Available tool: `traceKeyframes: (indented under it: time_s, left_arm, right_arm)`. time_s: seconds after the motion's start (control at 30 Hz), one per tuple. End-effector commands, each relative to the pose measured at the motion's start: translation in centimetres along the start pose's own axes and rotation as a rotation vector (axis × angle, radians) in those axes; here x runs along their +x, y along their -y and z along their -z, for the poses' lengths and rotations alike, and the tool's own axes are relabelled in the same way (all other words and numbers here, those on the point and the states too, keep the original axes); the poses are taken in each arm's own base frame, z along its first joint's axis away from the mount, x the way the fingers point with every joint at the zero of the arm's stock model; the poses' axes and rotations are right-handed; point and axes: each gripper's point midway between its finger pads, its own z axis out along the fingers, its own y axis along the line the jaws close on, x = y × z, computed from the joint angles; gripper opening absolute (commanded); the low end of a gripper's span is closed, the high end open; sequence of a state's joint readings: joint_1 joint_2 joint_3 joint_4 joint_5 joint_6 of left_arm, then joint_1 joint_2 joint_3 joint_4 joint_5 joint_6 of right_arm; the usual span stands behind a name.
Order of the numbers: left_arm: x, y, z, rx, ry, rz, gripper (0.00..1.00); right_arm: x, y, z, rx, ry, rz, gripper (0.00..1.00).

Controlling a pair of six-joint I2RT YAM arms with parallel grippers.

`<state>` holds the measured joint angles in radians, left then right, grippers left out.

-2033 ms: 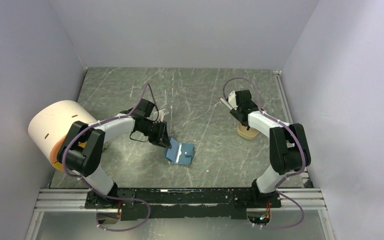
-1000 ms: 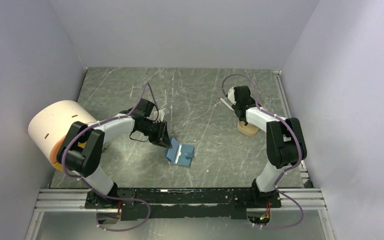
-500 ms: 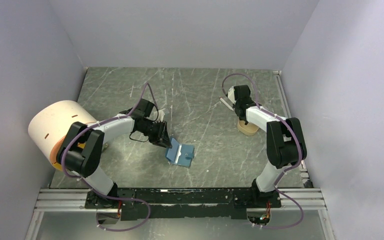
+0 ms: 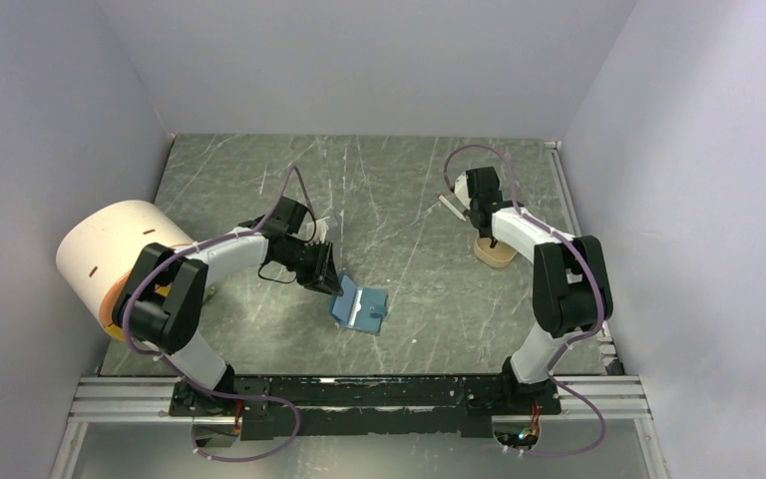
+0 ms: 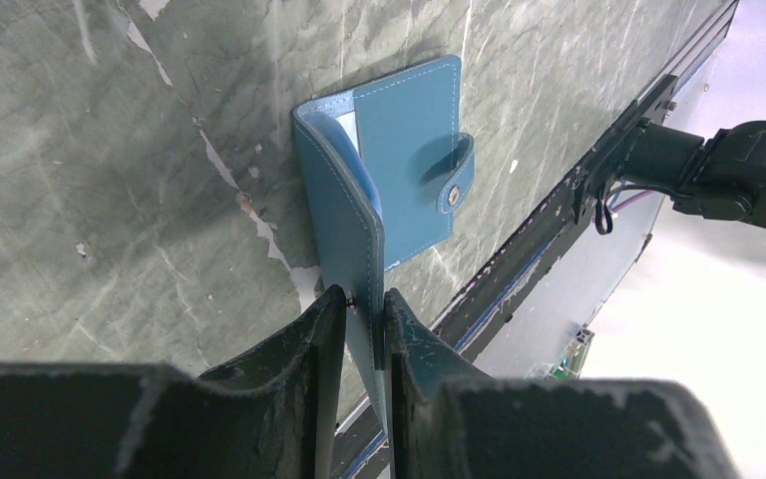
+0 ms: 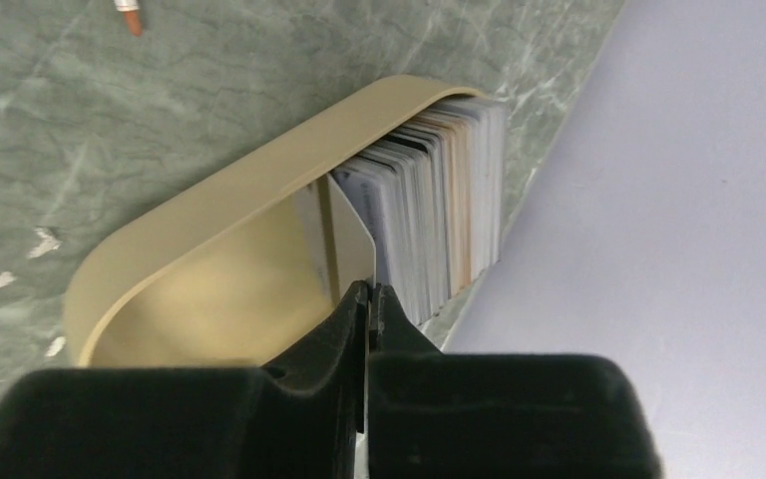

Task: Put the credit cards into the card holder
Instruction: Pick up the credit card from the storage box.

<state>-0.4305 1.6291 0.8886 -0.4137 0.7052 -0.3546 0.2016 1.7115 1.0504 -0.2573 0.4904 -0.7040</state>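
The teal-blue card holder (image 4: pixel 361 307) lies open on the table. My left gripper (image 4: pixel 326 278) is shut on its raised cover. In the left wrist view that cover (image 5: pixel 344 215) stands on edge between the jaws of the left gripper (image 5: pixel 366 299), and the snap tab (image 5: pixel 457 185) lies over the flat half. Several credit cards (image 6: pixel 444 195) stand on edge, packed together in the tan tray (image 6: pixel 229 195). My right gripper (image 6: pixel 370 291) reaches down into the tray (image 4: pixel 499 258) and is shut on the edge of the nearest pale card (image 6: pixel 349 244). In the top view the right gripper (image 4: pixel 494 240) hides the cards.
A big white cylinder with an orange base (image 4: pixel 115 254) lies at the left edge beside the left arm. A thin white stick (image 4: pixel 449 207) lies just left of the tray, and its tip (image 6: pixel 128 15) shows in the right wrist view. The right wall stands close behind the tray.
The right gripper has shifted slightly at the tray and closed on a card. The left gripper and the card holder have not moved.
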Motion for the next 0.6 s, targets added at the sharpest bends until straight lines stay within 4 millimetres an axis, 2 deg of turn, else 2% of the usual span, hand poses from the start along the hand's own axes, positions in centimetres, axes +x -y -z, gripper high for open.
traceKeyframes:
  time_s: [0.0, 0.3, 0.4, 0.57]
  left_arm:
    - [-0.2, 0.7, 0.3, 0.04, 0.009, -0.013, 0.25]
    - [-0.7, 1.0, -0.1, 0.056, 0.023, 0.03, 0.2]
    - [-1.2, 1.9, 0.0, 0.103, 0.06, 0.058, 0.16]
    - [-2.9, 3.8, 0.3, 0.17, 0.149, 0.103, 0.09]
  right_arm:
    - [-0.6, 0.6, 1.5, -0.04, 0.025, -0.078, 0.0]
    - [-2.0, -0.7, 4.1, -0.149, 0.031, -0.214, 0.0]
    - [-3.3, -1.1, 5.6, -0.179, 0.055, -0.264, 0.0]
    - [-4.0, 0.0, 8.3, -0.149, 0.051, -0.34, 0.0]
